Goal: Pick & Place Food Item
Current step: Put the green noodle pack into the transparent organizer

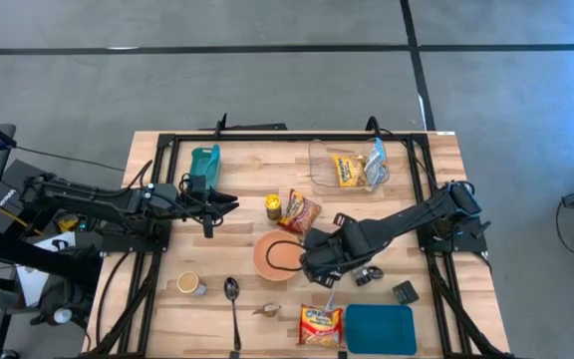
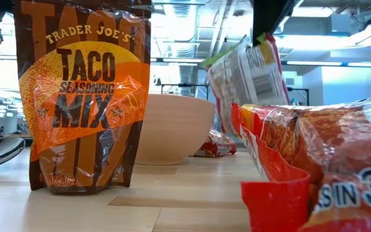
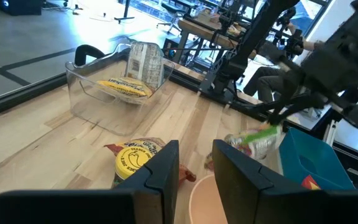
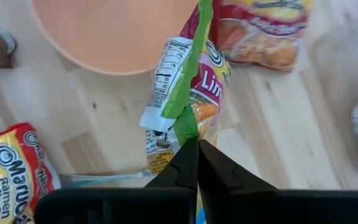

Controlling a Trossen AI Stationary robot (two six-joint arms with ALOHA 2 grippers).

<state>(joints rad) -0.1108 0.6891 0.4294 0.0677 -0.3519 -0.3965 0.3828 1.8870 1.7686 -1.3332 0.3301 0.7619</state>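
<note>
Your right gripper (image 4: 193, 144) is clamped on the green-edged snack bag (image 4: 185, 102), lifted over the middle of the table beside the bowl (image 1: 273, 255); placing it remains.

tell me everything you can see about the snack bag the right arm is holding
The snack bag is a crinkly, glossy plastic packet with a green top edge, a white nutrition panel, and red, yellow and orange print. The right gripper has its fingers shut on that green edge, so the bag hangs tilted in the air, off the table, beside the peach bowl. In the low view it dangles above the wood next to the bowl. Nothing else visibly touches it.
</note>
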